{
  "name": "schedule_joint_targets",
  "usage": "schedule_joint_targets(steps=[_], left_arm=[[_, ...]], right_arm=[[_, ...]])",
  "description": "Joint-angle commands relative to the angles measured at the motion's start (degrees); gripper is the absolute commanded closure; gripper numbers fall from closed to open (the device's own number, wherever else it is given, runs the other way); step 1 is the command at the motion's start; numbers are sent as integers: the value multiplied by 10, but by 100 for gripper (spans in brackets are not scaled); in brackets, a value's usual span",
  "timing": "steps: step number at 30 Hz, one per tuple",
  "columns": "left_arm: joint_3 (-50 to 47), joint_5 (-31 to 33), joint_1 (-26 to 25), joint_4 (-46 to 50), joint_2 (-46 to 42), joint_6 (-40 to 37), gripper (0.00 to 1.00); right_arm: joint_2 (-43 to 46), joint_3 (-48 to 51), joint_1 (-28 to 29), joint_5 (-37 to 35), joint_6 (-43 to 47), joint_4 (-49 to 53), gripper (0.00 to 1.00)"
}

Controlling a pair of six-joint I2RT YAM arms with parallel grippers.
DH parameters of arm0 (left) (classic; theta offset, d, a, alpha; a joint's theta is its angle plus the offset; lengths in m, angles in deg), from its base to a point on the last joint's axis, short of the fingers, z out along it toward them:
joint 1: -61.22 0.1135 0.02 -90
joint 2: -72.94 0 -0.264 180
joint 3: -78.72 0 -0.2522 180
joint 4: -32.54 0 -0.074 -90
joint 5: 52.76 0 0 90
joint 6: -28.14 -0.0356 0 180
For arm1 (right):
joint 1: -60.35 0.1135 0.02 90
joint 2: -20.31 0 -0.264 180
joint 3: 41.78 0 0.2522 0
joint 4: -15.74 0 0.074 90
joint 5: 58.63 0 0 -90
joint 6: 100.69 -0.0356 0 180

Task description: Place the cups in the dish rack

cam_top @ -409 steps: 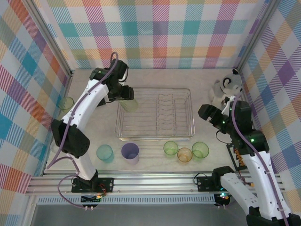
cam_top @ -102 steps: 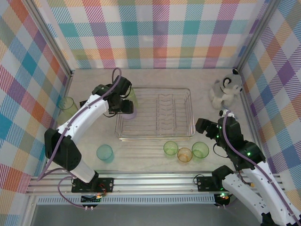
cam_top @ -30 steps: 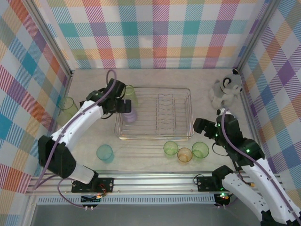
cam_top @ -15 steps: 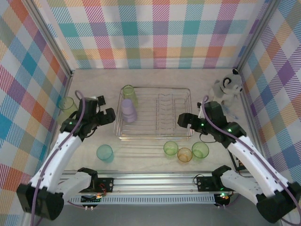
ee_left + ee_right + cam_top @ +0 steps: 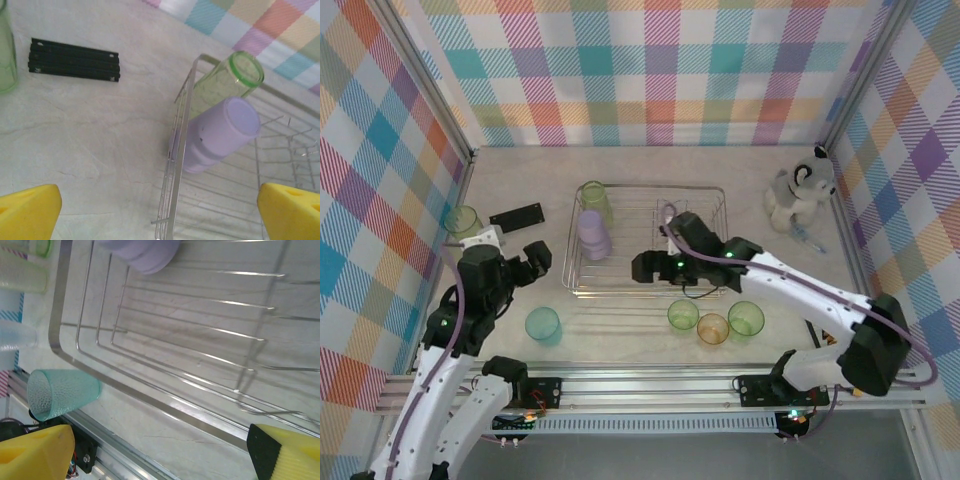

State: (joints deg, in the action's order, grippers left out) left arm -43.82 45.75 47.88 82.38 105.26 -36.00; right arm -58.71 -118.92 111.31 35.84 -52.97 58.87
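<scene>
Pickup stage: right gripper (image 5: 642, 267), jaws spread and empty, hangs over the dish rack (image 5: 640, 188); left gripper (image 5: 533, 258) likewise spread. Next move probably calls for straddling the teal cup (image 5: 542, 323).

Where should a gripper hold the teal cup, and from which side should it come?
Probably the rim of the teal cup, from straight above, pinching one wall: it stands upright, mouth up, apart from the dish rack.

You have a plush dog (image 5: 801, 195) in the far right corner of the table (image 5: 650, 165), and a black bar (image 5: 517, 215) lies flat near the left wall (image 5: 380, 180).
</scene>
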Motion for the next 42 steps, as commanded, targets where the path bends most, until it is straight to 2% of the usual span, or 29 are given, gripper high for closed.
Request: schedule_joint_targets(steps=[1,6,18,23,29,42], left_arm=[[-21,41,7,-1,-51,44,0],[-42,96,7,23,-124,76,0],[-41,278,7,103,-256,109,0],[-43,303,6,119,-295,108,0],[-26,315,7,139,-302,91,0],[-14,335,7,168,-321,80,0]], right_arm=[[-43,-49,39,-16,-7,-18,11],[-128,-133,94,-12,14,-3,13],[-291,-305,170,23,52,38,24],[-329,-329,180,28,74,32,31],[-383,-377,188,28,100,47,42],[-482,-509,202,-2,134,150,50]])
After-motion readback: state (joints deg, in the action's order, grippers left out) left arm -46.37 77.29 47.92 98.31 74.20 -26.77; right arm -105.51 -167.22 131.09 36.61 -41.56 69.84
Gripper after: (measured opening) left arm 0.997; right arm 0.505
